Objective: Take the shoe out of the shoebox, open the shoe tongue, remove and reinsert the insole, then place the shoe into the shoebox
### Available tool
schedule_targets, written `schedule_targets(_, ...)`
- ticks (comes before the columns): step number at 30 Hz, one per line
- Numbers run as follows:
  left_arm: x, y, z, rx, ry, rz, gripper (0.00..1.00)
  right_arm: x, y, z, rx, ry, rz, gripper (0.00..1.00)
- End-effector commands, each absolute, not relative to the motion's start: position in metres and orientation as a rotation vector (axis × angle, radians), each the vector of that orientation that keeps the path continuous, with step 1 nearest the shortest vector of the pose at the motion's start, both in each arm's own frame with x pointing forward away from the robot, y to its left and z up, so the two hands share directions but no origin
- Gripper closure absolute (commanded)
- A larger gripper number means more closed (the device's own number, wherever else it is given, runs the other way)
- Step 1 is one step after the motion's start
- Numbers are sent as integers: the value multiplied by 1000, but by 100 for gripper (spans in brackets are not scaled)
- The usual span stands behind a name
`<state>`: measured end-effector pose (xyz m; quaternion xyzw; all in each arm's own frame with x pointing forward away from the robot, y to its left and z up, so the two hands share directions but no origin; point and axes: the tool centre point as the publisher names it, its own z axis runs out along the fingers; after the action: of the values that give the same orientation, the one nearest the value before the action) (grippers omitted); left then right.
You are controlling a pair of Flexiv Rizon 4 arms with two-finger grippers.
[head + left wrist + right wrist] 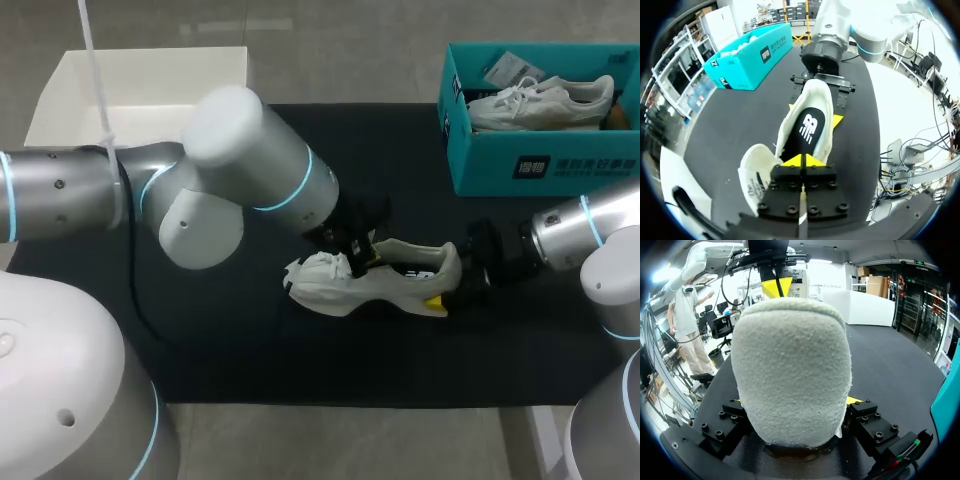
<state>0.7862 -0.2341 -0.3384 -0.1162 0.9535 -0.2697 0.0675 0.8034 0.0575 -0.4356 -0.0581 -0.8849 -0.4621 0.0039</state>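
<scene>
Overall: a white shoe [390, 280] lies opening-up on a black mat [220, 340] between the two hands, toe toward the left one and heel toward the right one.
Left hand [802, 161]: over the front of the shoe's opening, pointing along the shoe toward the heel. Its yellow tips are together and touch each other. Whether anything thin is nipped between them, I cannot tell.
Right hand [796, 401]: at the heel, one finger on each side of it, clamped on the shoe. The back of the heel fills the space between its fingers.
Insole [810, 127]: black, lying inside the shoe, just ahead of the left hand's tips and running on to the heel.
Tongue [756, 167]: white, folded out of the opening, beside the left hand.
Shoebox [500, 165]: teal and open, well apart from both hands, nearer the right one.
Other shoe [545, 100]: pale, lying inside the shoebox.
White box [150, 95]: open, beyond the left arm, well apart from the shoe.
</scene>
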Motion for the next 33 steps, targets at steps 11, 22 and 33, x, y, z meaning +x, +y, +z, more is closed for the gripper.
schedule_targets(11,797,-283,-364,140,3064,-472,100,803,60,-440,-186,-2777,-1444,100)
schedule_targets(22,798,-283,-390,253,3040,-169,100,803,60,-440,-186,-2777,-1444,100)
schedule_targets(33,792,-267,-415,324,3120,-151,100,803,60,-440,-186,-2777,-1444,100)
